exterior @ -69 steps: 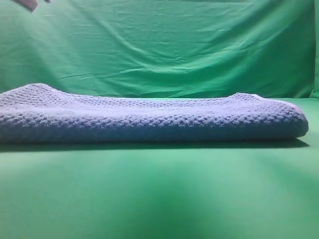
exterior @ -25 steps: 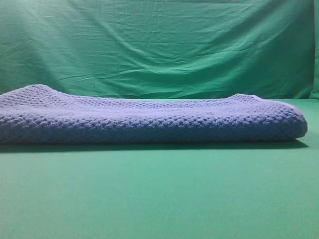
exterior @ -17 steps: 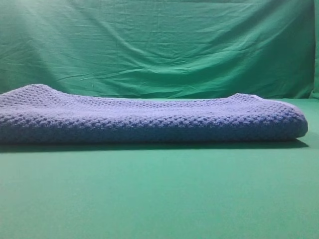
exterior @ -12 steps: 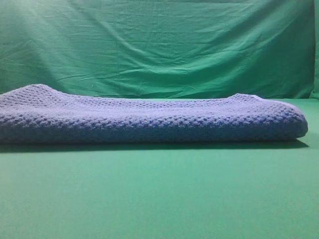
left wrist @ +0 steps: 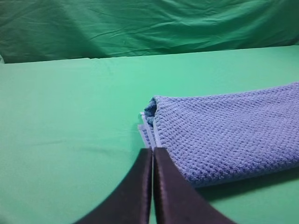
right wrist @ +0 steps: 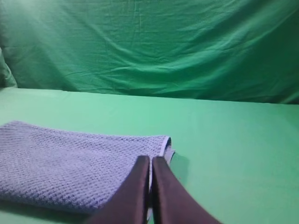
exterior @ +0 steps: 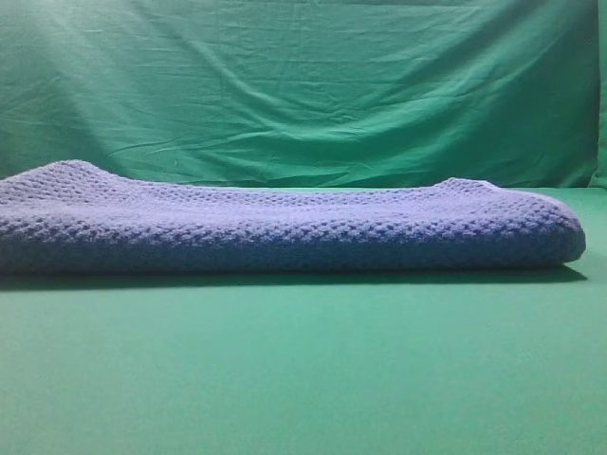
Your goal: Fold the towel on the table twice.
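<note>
Item: towel (exterior: 285, 227), blue-grey, waffle-knit, lying on the table (exterior: 303, 370) as a thick layered pad, stretched across the middle of the tabletop parallel to its front edge; in the left wrist view stacked pale hems show at its end (left wrist: 147, 128), in the right wrist view its other end sits with a hemmed corner (right wrist: 164, 142) exposed. Condition: appears already folded, judging by the several layers; whether both folds are complete cannot be told for certain. Tools: left gripper (left wrist: 153, 158), jaws pressed together with nothing between them, poised above and just short of the towel's end; right gripper (right wrist: 150, 165), likewise clenched and empty, over the near edge of the towel by its corner. Neither touches the cloth as far as the views show. Handling note: if a fold remains, the jaws need to part first, then each pinch all layers at a corner of one end, lift together, carry level across and lay hem on hem; thick pile may slip or bunch if only the top layer is caught. Containers: none in view. Surround: wrinkled green backdrop (exterior: 303, 85) behind the table's far edge.
</note>
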